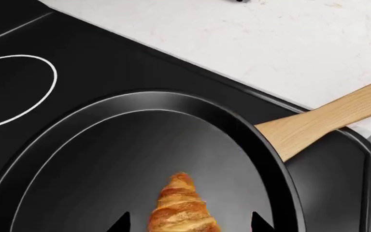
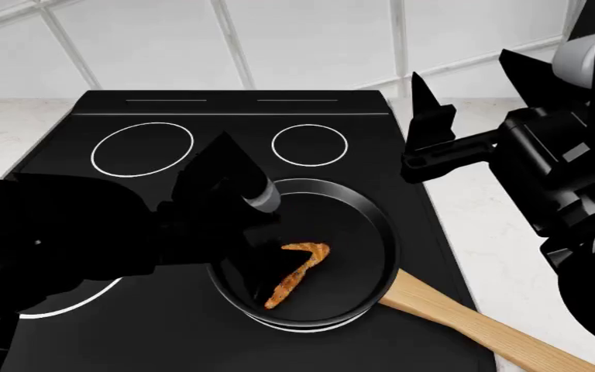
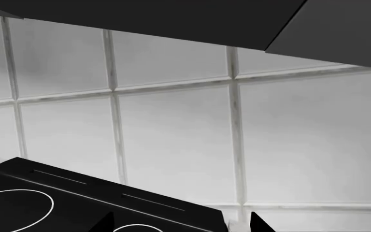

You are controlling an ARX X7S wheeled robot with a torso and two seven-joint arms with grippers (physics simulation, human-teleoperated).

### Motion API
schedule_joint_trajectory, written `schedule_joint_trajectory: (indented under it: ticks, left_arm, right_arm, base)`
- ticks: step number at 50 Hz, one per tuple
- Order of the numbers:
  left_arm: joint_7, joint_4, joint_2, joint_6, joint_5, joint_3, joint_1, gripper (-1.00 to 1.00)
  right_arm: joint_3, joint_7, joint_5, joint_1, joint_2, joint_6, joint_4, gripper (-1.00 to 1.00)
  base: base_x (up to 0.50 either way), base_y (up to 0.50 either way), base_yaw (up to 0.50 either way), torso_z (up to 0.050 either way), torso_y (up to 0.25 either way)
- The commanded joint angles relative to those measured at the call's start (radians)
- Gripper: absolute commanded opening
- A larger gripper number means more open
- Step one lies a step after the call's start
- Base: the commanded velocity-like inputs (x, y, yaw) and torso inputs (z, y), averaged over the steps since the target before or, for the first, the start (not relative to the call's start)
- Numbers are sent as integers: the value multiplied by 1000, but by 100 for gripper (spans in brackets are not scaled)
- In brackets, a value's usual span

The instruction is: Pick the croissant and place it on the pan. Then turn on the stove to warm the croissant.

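On the stove (image 2: 153,325), croissant (image 1: 180,208) lies in pan (image 1: 250,125) between released left gripper (image 1: 189,223) tips.

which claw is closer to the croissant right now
Left. The left claw hangs over the pan, right at the croissant, with open jaws. The right claw is raised over the stove's right edge, well clear.

A white marble counter (image 2: 504,232) flanks the cooktop beneath a white tiled wall (image 2: 308,39).
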Motion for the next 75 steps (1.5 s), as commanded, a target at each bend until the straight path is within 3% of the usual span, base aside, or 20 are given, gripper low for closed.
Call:
schedule_joint_trajectory:
  ticks: [1, 17, 33, 39, 54, 60, 75]
  left_arm:
    - [12, -4, -3, 5, 8, 20, -9, 100]
    - [-9, 14, -14, 15, -16, -12, -28, 100]
    - [-55, 89, -50, 103, -41, -129, -48, 100]
    - [-143, 148, -83, 142, -62, -206, -14, 100]
    - [-584, 404, -156, 231, -82, -441, 114, 100]
    - [-653, 499, -186, 273, 6, -469, 173, 100]
    - [-786, 647, -262, 296, 11, -555, 378, 100]
  right_arm:
    - [0, -5, -5, -10, 4, -12, 1, 100]
    - [-2, 11, 9, -10, 8, -16, -6, 100]
    - [-4, 1, 38, -10, 5, -28, -9, 100]
    - [9, 31, 59, -16, 11, -32, -44, 100]
    - [18, 172, 200, 1, 16, -21, -102, 100]
    - [21, 206, 242, -1, 24, -26, -122, 100]
    - [34, 246, 284, 4, 32, -51, -157, 100]
  base:
    - [0, 0, 0, 0, 0]
    - [0, 0, 0, 0, 0]
    - [0, 0, 0, 0, 0]
    - [0, 0, 0, 0, 0]
    - [0, 0, 0, 0, 0]
    - [0, 0, 0, 0, 0]
    - [0, 0, 0, 0, 0]
